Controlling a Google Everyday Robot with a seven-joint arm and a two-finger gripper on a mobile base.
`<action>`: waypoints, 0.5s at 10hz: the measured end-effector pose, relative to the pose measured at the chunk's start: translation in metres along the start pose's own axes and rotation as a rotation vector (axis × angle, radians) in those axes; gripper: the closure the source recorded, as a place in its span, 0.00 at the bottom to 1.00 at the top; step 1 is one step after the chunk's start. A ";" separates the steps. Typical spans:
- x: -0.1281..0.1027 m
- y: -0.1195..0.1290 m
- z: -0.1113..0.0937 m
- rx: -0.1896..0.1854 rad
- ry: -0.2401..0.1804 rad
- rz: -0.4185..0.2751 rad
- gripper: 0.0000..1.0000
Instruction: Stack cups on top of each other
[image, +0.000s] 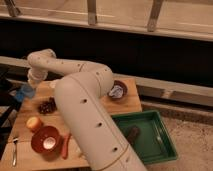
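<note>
My arm reaches from the bottom middle across the wooden table (95, 107) to its far left. There the gripper (30, 84) points down onto the translucent light blue cup (24, 93) at the table's left edge and is shut on its rim. The pale cream cup (34, 122) stands upright behind the grapes, apart from the gripper. The arm hides much of the table's middle.
An orange-red bowl (46, 140) sits at the front left, with an orange stick (65, 145) beside it and a fork (14, 150) to its left. Dark grapes (47, 106) lie mid-left. A maroon bowl (118, 91) stands at the back right. A green tray (145, 135) sits to the right.
</note>
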 end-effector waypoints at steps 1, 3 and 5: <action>-0.011 0.001 -0.025 0.023 -0.014 -0.017 1.00; -0.024 -0.002 -0.073 0.061 -0.057 -0.024 1.00; -0.008 -0.029 -0.115 0.087 -0.100 0.015 1.00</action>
